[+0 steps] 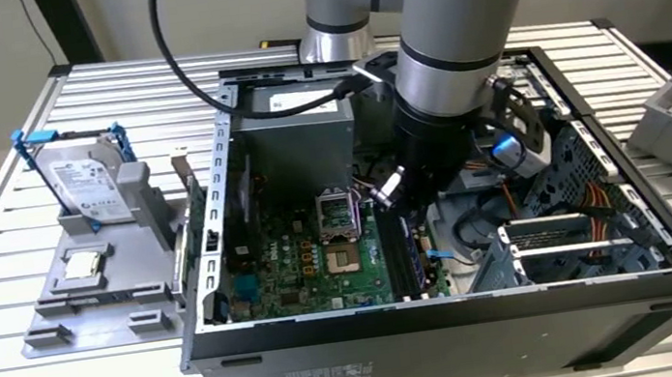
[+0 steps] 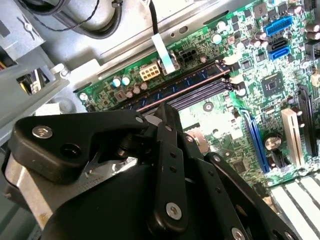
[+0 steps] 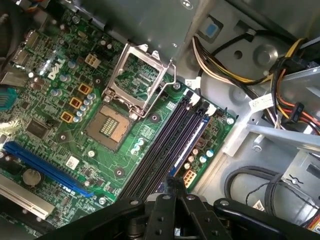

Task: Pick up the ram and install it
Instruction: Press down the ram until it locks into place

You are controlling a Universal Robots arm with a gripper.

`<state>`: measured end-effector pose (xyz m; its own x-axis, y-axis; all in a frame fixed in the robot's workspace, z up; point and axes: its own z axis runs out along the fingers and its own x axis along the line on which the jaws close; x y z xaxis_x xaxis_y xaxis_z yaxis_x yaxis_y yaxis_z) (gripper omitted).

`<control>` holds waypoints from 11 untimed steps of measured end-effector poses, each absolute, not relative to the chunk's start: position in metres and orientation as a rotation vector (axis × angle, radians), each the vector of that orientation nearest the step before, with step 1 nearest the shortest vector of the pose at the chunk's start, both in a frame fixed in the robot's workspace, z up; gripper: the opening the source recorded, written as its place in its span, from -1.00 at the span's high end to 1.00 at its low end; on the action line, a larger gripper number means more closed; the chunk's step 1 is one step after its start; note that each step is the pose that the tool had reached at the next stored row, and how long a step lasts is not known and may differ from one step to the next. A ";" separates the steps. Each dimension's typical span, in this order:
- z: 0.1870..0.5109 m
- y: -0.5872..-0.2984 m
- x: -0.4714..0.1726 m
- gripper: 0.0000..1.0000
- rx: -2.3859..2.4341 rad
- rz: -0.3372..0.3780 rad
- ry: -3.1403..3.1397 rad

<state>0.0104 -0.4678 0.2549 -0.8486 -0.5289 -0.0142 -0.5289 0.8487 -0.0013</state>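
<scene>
The arm is reaching down into the open computer case (image 1: 457,314), its gripper (image 3: 172,192) hanging right over the long black memory slots (image 3: 165,145) on the green motherboard (image 1: 307,265). The ram (image 3: 192,135) is sitting in the slot nearest the case wall, beside the empty slots. The claw is not gripping it but standing apart. A hard drive (image 1: 89,187) is resting on a grey stand outside the case.
</scene>
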 end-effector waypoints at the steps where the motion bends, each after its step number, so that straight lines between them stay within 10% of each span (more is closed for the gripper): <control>1: 0.255 -0.468 0.010 1.00 -0.875 0.010 3.003; 11: 0.255 -0.468 0.011 1.00 -1.041 0.041 2.947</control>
